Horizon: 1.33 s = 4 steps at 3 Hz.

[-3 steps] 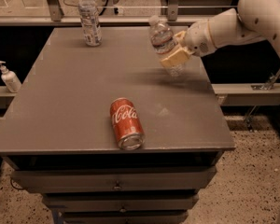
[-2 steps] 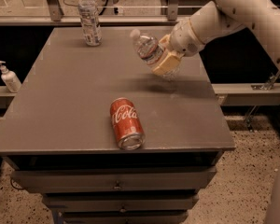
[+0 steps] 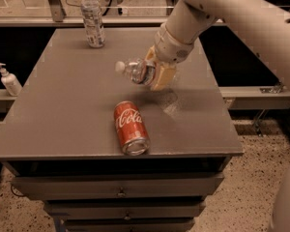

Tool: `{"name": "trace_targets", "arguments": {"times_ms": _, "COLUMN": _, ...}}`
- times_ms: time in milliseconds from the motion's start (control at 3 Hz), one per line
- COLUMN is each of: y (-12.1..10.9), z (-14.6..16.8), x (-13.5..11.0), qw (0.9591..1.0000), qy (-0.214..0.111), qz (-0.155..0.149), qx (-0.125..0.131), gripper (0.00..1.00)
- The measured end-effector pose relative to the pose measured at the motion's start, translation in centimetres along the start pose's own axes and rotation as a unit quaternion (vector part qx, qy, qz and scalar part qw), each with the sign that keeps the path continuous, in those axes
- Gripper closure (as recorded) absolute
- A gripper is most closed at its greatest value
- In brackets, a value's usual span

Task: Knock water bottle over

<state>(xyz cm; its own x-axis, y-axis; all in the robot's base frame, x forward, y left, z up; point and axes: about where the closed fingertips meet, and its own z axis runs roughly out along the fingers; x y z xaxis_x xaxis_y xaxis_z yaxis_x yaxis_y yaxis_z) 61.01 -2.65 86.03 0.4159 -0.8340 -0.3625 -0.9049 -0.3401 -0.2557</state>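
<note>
The gripper (image 3: 158, 74), clamped around the water bottle (image 3: 134, 70) and holding it tipped cap-left above mid-table (image 3: 63, 120), seems mid-knockover; next, lower and release it.

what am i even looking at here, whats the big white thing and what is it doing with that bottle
The big white thing is a robot arm, reaching in from the upper right. At its end is a two-finger tool, which sits above the middle of the table. There is only one picture of this moment, from a single camera looking down at the grey table from its front edge.

The tool is closed on a clear water bottle, which is tipped almost flat, with its white cap pointing left. Its shadow falls on the table below it, so it seems to be held just above the surface.

A red cola can lies on its side near the front. A second bottle stands upright at the back left.
</note>
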Motion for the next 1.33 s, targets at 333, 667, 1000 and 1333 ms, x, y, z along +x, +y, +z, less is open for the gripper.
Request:
{"name": "trace_targets", "arguments": {"times_ms": 333, "y": 1.4, "z": 1.0, "x": -0.7, "qw": 0.9967, "qy": 0.060, "qz": -0.047, "qx": -0.028, "gripper": 0.82}}
{"name": "trace_targets", "arguments": {"times_ms": 667, "y": 2.1, "z": 1.7, "x": -1.0, "qw": 0.9905, "qy": 0.103, "qz": -0.079, "qx": -0.045, "gripper": 0.59}}
{"name": "trace_targets", "arguments": {"times_ms": 1000, "y": 2.3, "z": 2.2, "x": -0.8, "qw": 0.9844, "qy": 0.136, "qz": -0.098, "qx": -0.054, "gripper": 0.36}}
{"name": "trace_targets", "arguments": {"times_ms": 1333, "y": 1.9, "z": 2.3, "x": -0.2, "qw": 0.9799, "qy": 0.163, "qz": -0.103, "qx": -0.053, "gripper": 0.12}}
